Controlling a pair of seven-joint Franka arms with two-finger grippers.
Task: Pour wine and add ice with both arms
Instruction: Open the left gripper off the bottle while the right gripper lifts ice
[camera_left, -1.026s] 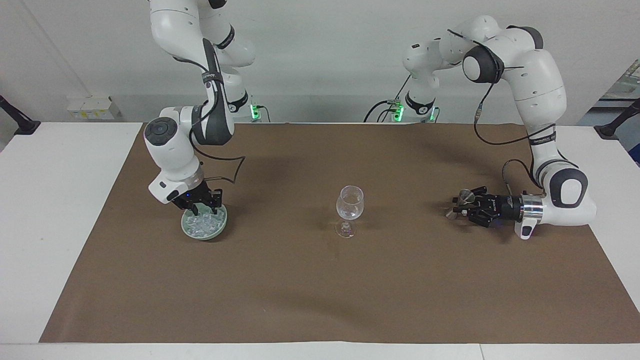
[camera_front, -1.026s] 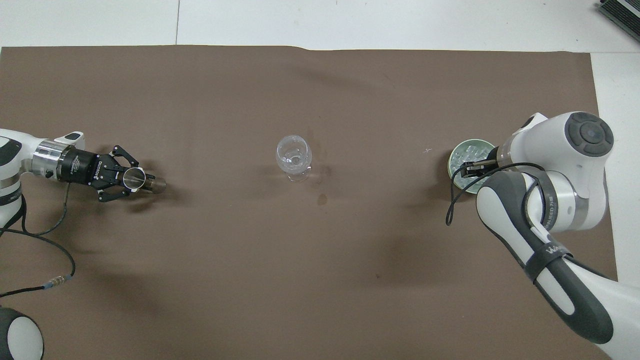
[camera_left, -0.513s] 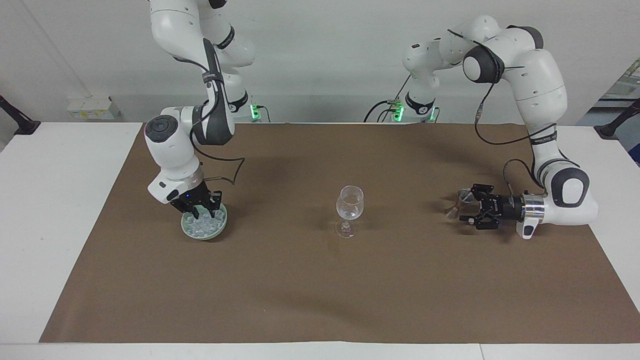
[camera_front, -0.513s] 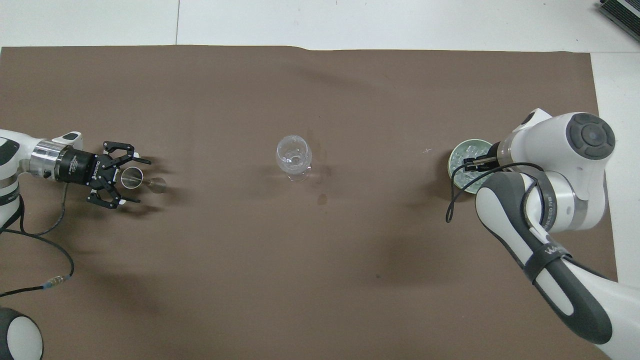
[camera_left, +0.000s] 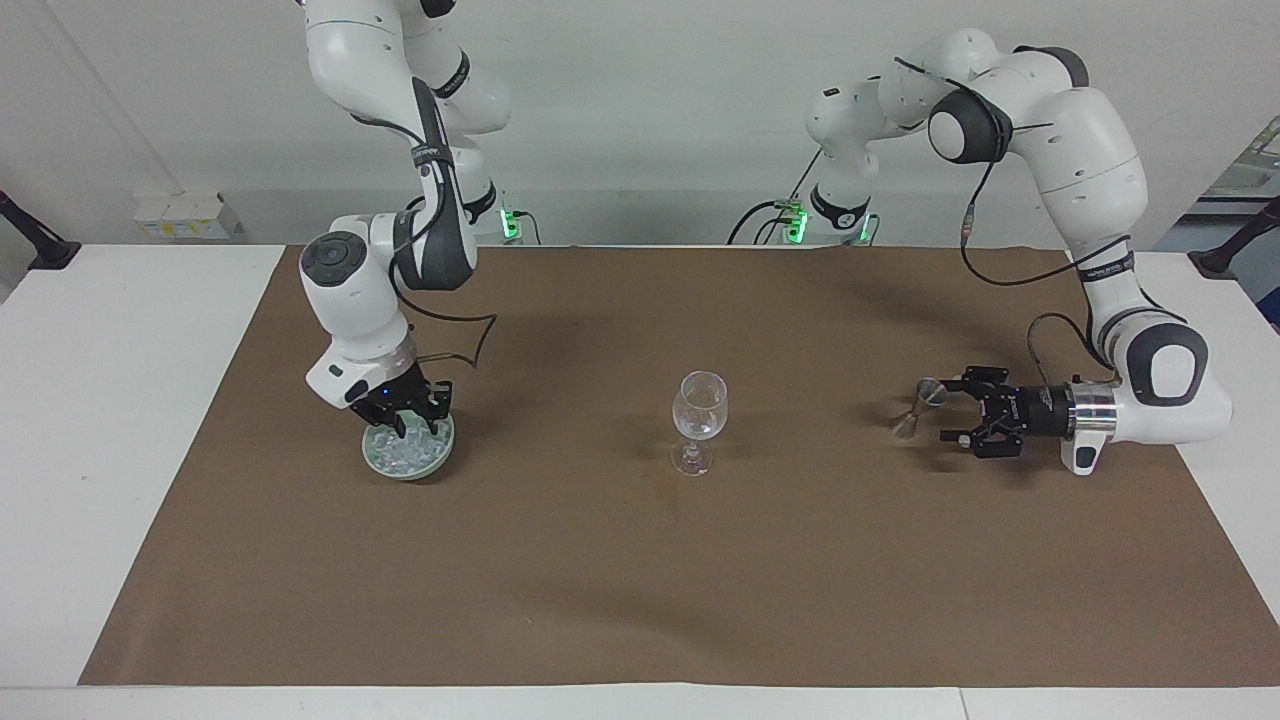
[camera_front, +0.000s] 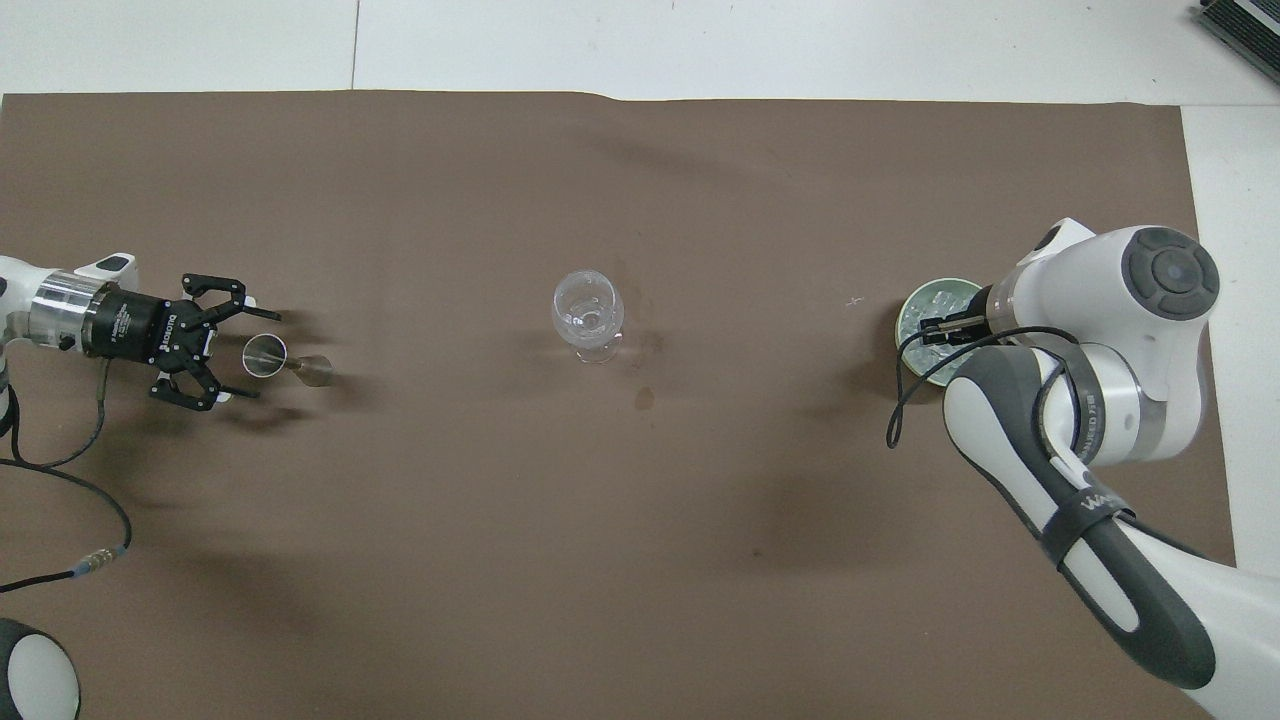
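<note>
While both grippers work low over the brown mat (camera_left: 640, 600), the left gripper (camera_left: 955, 415) lies level, fingers spread wide and empty, just clear of a small metal jigger (camera_left: 917, 408). A stemmed glass (camera_left: 699, 415) stands mid-table. Whether the right gripper (camera_left: 405, 422) grips anything, I cannot tell; it dips into the ice (camera_left: 410, 452) heaped in the green bowl (camera_left: 443, 452).

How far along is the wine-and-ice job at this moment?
Done: the jigger stands on the mat, apart from the open left gripper, and the wine glass holds clear liquid. In hand: the right gripper is down in the ice in the pale green bowl. Left: ice into the glass.
</note>
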